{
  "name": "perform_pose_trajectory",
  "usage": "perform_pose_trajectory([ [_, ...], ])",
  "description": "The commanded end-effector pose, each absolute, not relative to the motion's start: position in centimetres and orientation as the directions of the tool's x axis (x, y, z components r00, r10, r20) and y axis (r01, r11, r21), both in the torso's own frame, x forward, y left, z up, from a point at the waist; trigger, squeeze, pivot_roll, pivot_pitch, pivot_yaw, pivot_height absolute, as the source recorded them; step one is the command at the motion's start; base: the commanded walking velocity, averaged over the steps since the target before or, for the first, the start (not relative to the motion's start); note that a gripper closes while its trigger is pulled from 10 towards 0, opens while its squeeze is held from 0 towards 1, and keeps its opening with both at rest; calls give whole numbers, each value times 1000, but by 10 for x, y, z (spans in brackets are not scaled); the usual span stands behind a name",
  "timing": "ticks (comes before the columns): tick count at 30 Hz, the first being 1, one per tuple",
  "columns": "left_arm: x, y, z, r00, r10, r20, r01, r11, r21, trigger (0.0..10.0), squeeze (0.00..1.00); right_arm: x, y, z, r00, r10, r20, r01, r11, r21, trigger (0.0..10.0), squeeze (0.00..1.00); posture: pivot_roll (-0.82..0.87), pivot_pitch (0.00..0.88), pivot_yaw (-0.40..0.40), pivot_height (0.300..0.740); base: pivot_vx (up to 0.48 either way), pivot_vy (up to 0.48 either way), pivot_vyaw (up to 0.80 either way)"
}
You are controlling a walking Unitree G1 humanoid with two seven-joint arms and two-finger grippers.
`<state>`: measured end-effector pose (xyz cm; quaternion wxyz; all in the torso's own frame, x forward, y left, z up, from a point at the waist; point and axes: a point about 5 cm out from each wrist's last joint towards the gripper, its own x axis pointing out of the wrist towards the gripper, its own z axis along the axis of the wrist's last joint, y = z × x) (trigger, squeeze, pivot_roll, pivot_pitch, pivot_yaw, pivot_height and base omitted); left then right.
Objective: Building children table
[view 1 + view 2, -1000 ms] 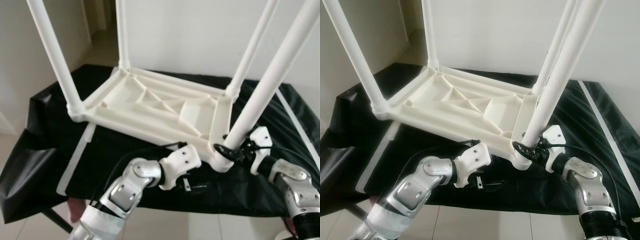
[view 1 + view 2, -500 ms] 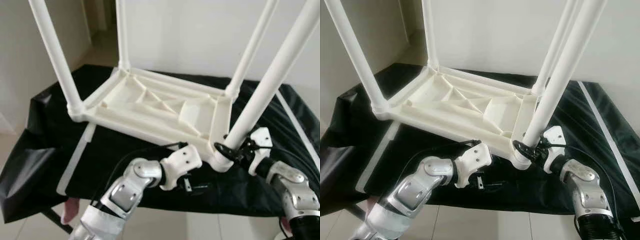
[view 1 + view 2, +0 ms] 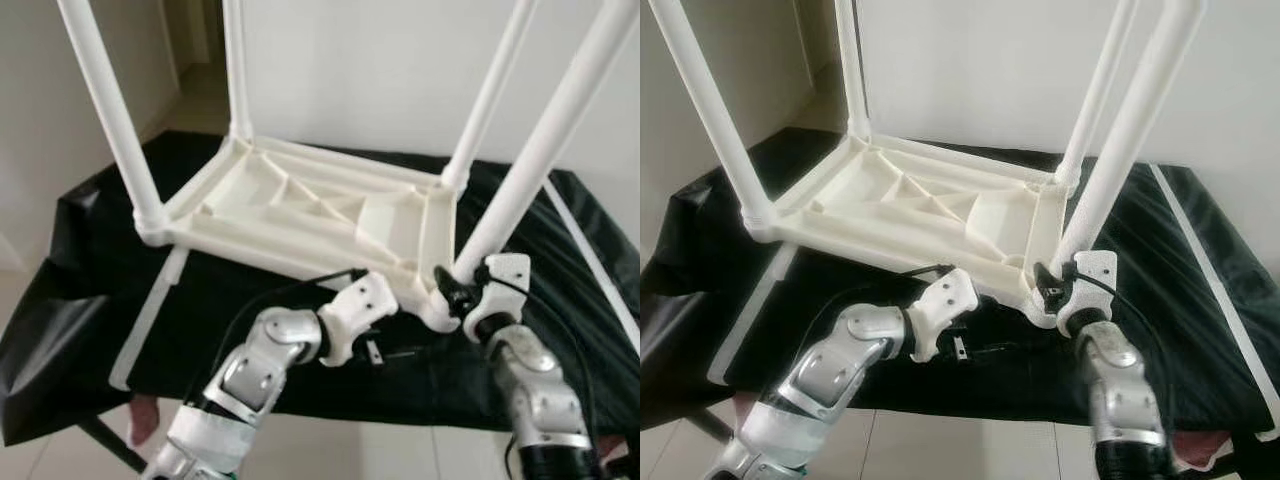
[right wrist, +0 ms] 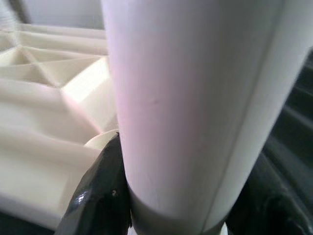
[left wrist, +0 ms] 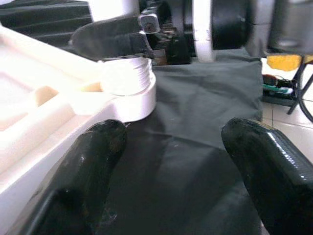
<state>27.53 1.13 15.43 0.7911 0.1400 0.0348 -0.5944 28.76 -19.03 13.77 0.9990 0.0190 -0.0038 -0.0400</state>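
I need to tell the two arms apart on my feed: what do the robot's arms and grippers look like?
Both arms are silver metal with rounded joint housings and white plastic wrist blocks. The left gripper has two long, glossy black fingers with rounded tips. The right gripper has the same black fingers. Thin black cables loop along each forearm to the wrist.

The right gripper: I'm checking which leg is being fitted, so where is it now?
In the left eye view the right gripper is closed around the base of the near right table leg, at the corner socket of the upturned white tabletop.
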Motion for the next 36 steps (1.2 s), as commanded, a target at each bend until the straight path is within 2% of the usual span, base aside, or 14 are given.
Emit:
perform_pose_trajectory([
  [1,286,14,158,460,-870,-176,880,421,221,10000,0,284,-192,135,988,-153,-13,153,988,28,10000,0,-16,0,-50,740,0,0,0],
  [6,290,15,160,481,-861,-165,868,442,226,10000,0,276,-184,131,919,-390,-53,394,912,110,10000,0,-19,0,-49,740,0,0,0],
  [8,291,15,160,487,-858,-162,864,448,228,10000,0,275,-181,129,894,-441,-78,447,888,105,10000,0,-18,0,-48,740,0,0,0],
  [9,291,15,160,487,-858,-162,864,448,228,10000,0,275,-181,129,894,-441,-78,447,888,105,10000,0,-18,0,-48,740,0,0,0],
  [10,297,16,162,530,-836,-143,840,495,223,10000,0,274,-176,130,884,-458,-92,467,875,128,10000,0,-23,0,-40,740,0,0,0],
  [14,301,16,164,561,-819,-123,821,530,213,10000,0,273,-177,133,884,-460,-82,467,873,137,10000,0,-22,0,-35,740,0,0,0],
  [18,299,13,163,529,-841,-116,838,496,225,10000,0,272,-177,135,887,-458,-64,462,875,146,10000,0,-24,0,-28,740,0,0,0],
  [19,296,12,162,498,-859,-120,858,468,211,10000,0,273,-177,135,891,-451,-61,455,878,152,10000,75,-27,0,-23,740,0,0,0],
  [20,294,12,161,477,-871,-122,871,449,200,10000,0,273,-176,136,893,-446,-60,449,880,155,10000,1000,-27,0,-23,740,0,0,0],
  [26,284,9,157,383,-912,-147,917,357,178,10000,0,274,-175,140,904,-427,-30,425,888,175,10000,1000,-28,0,-18,740,0,0,0],
  [30,282,8,156,356,-921,-155,929,331,167,10000,0,274,-174,147,920,-391,15,383,909,166,10000,1000,-33,0,-10,740,0,0,0],
  [36,276,3,155,323,-932,-162,934,287,213,10000,0,270,-195,150,959,-274,72,262,955,136,10000,1000,-48,0,-1,740,0,0,0],
])
